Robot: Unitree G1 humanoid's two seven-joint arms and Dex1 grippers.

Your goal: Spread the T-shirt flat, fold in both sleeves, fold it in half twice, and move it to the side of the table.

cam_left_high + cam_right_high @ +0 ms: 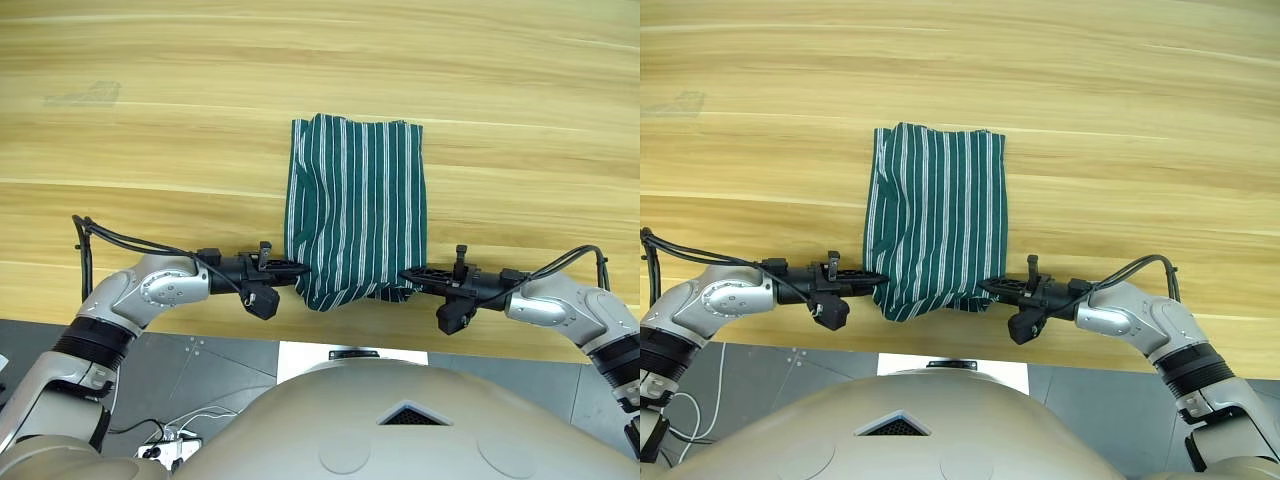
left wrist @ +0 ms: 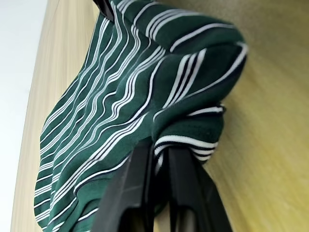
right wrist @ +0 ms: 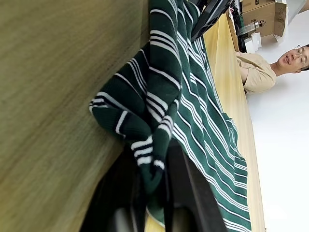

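Before me, a pale wooden table (image 1: 150,60) carries a folded green T-shirt (image 1: 355,200) with white stripes. It lies lengthwise at the middle, its near end close to the near edge.

Light wood-plank table (image 1: 150,60); grey tiled floor (image 1: 230,360) below near edge; cardboard boxes (image 3: 260,14) beyond.

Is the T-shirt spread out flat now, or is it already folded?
Folded: the T-shirt lies as a narrow rectangle with no sleeves showing. The left claw and right claw each pinch a near corner.
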